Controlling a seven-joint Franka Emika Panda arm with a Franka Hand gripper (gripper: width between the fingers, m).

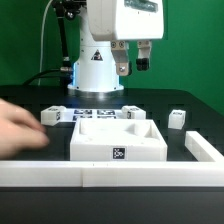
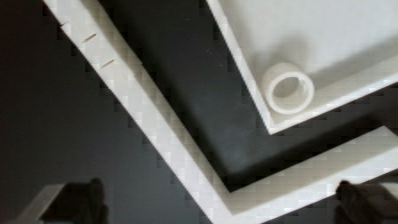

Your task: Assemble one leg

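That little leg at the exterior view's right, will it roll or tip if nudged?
The leg looks blocky with flat faces, so it probably slides rather than rolls. It sits low, so tipping seems unlikely. Small, so likely light.

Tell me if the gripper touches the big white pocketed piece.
Apart. The exterior view shows the gripper hanging open well above the pocketed piece, dark background plainly between them.

At least three legs [image 1: 53, 115] [image 1: 133, 111] [image 1: 177, 119], one pocketed white piece [image 1: 118, 138], one gripper [image 1: 132, 66], one hand [image 1: 15, 125]
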